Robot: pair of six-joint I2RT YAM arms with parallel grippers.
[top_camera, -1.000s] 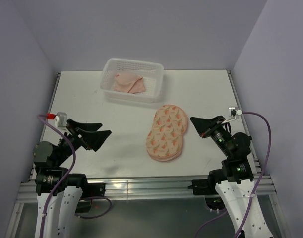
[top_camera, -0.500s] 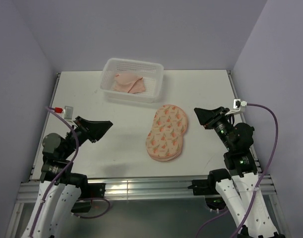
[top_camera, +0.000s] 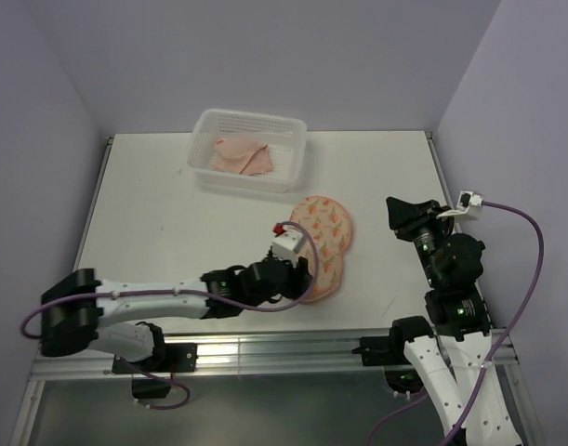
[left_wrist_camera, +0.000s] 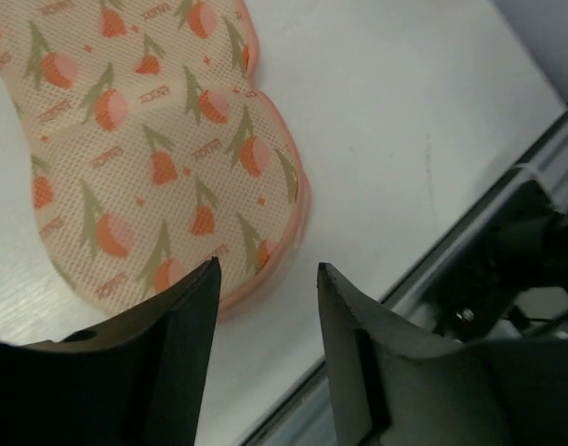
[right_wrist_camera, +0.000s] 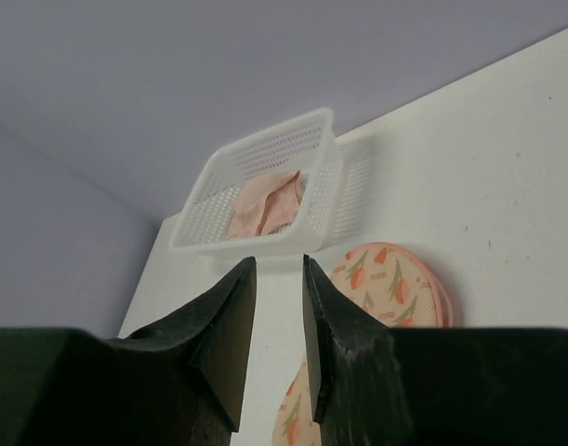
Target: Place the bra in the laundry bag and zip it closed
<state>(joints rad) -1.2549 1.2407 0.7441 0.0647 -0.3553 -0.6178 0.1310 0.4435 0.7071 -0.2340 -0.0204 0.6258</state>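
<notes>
The laundry bag [top_camera: 323,230] lies flat on the table middle, peach with orange print; it also shows in the left wrist view [left_wrist_camera: 144,139] and the right wrist view [right_wrist_camera: 395,279]. The pale pink bra [top_camera: 242,156] lies crumpled in the white mesh basket [top_camera: 251,119] at the back, also seen in the right wrist view [right_wrist_camera: 270,203]. My left gripper [top_camera: 302,269] is open and empty, hovering over the bag's near end [left_wrist_camera: 265,265]. My right gripper [top_camera: 395,212] is mostly shut and empty, raised to the right of the bag, facing the basket [right_wrist_camera: 279,260].
The basket [right_wrist_camera: 256,153] stands behind the bag. The table's metal front rail [left_wrist_camera: 469,269] runs just past the bag's near end. The left arm [top_camera: 153,299] stretches low along the front of the table. Lilac walls close in three sides.
My left arm has swung far right from the table's left side to the bag's near end. My right gripper has lifted and drawn back slightly to the right.
</notes>
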